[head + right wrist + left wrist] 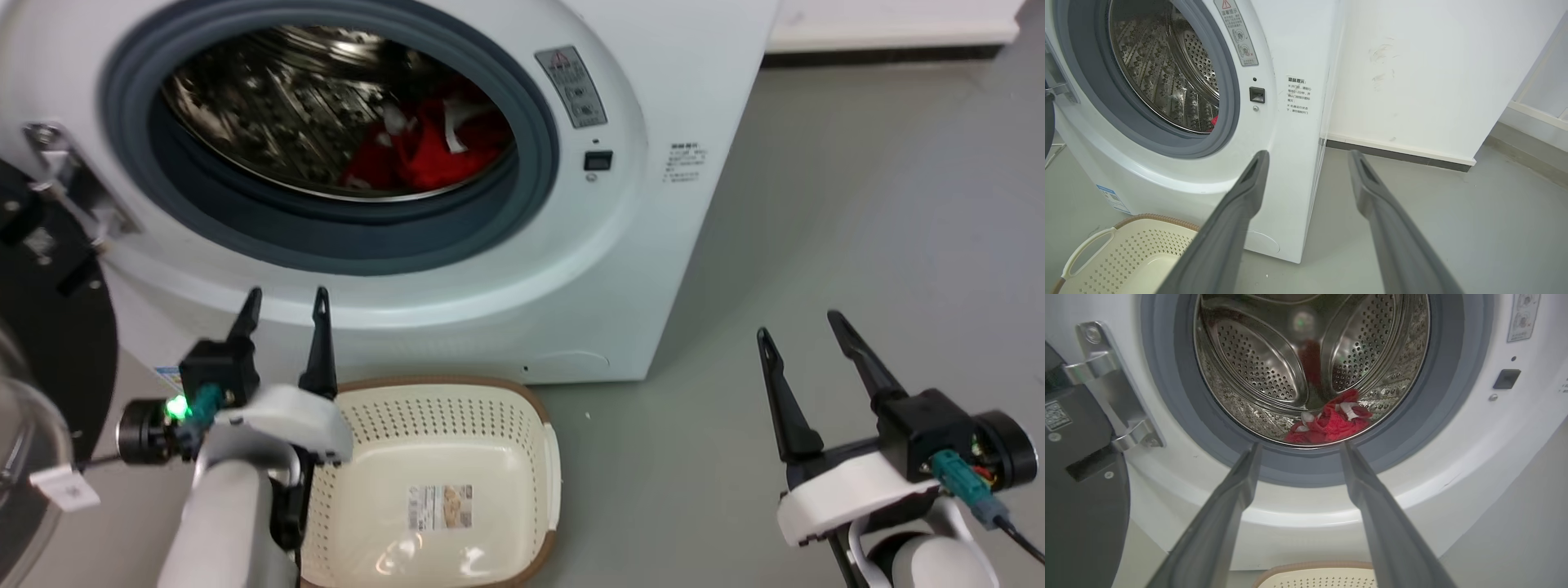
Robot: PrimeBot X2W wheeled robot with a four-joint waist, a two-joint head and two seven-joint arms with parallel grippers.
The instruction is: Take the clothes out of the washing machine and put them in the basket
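**Both grippers open, laundry not yet touched**

Grey floor (857,204) carries everything we see and runs back to a white wall (1433,61). On it stands the washing machine (620,269), with its black-framed door (49,327) swung wide to our left, so the porthole is free for a reach. The steel drum (269,106) lies fully exposed behind the grey rubber rim.

The basket (424,425) sits on the floor against the machine's front lower edge, just below the porthole. We judge it was put there so that a garment pulled out has only a short drop. Its bottom shows a paper label (441,506) and nothing red.

Our left gripper (287,294) hovers over the basket's left rim with its fingers apart, holding nothing. Its wrist view looks straight into the drum, which suggests this arm is lined up to go in. Our right gripper (798,323) hangs over bare floor well to the right of the machine, also spread and holding nothing, out of the other arm's way.

The clothes (424,151) lie bunched in the drum's lower right, close behind the porthole's edge, red with small white strips showing. The task looks to us barely begun.
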